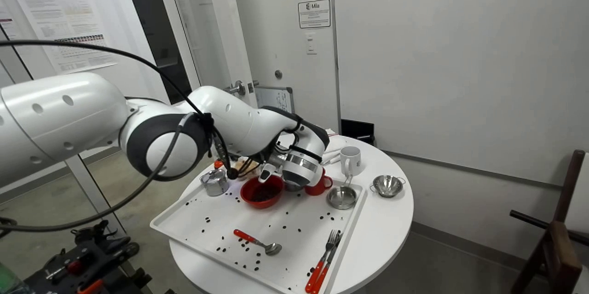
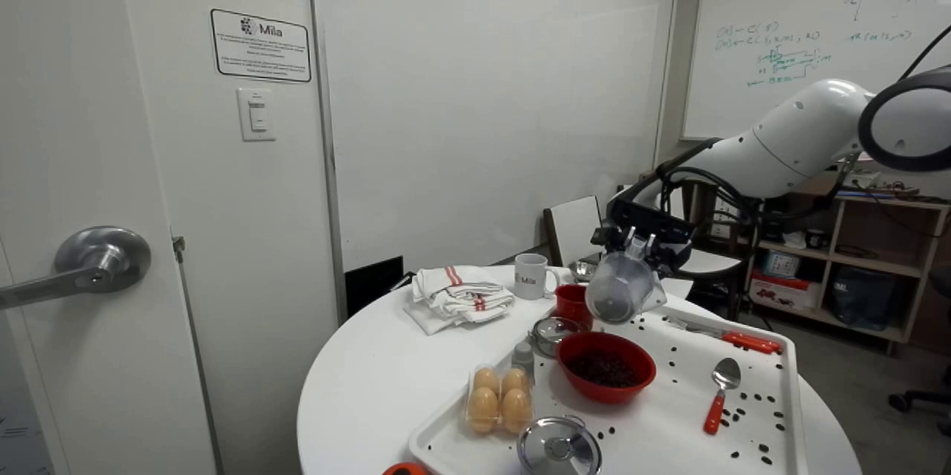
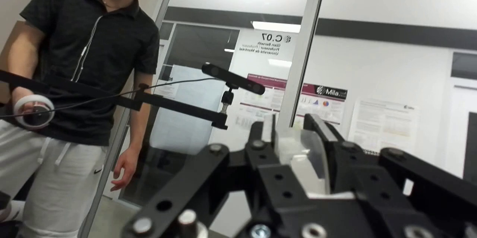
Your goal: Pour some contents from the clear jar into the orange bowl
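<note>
Pinching the clear jar (image 2: 620,291) between narrowly parted jaws, the tool (image 3: 293,128) holds it tilted well above the far rim of the red bowl (image 2: 605,342), where dark beans (image 2: 603,369) already lie, so pouring seems largely done, with righting the jar left.

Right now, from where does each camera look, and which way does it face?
An exterior view: high, on the spoon side, facing down over the tray and red bowl; the arm shows at left.
An exterior view: on the lidded pot side, facing across the table; the arm shows at right, its gripper holding the clear jar tilted.
Wrist view: behind the fingers, facing past them to a person in a dark polo shirt.
Both exterior views share the arm, tray, red bowl and Mila sign.
</note>
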### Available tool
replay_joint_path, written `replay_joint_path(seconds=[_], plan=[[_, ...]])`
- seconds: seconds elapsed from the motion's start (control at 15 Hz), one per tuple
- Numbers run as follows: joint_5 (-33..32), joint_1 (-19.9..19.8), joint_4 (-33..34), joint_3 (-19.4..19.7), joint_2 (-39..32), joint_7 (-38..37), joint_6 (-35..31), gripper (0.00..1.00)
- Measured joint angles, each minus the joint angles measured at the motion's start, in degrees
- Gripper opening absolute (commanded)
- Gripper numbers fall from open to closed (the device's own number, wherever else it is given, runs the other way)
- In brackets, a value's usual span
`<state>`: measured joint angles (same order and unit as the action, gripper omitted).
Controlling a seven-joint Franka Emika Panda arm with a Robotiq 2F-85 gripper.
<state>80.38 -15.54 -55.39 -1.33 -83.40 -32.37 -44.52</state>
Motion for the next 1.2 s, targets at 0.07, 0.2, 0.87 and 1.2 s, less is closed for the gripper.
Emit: replay_joint_path(seconds=[0.07, 0.2, 0.87, 1.2], plan=[[-1.0, 0.7, 0.1, 0.6, 0.3, 0.0, -0.8, 0.08], [-3.4, 2.0, 0.1, 1.6, 1.3, 0.1, -2.3, 0.08], [-19.2, 12.7, -8.0, 9.3, 18.0, 9.4, -10.1, 0.08], [-30.2, 16.8, -18.7, 9.7, 31.2, 14.9, -20.9, 0.08]])
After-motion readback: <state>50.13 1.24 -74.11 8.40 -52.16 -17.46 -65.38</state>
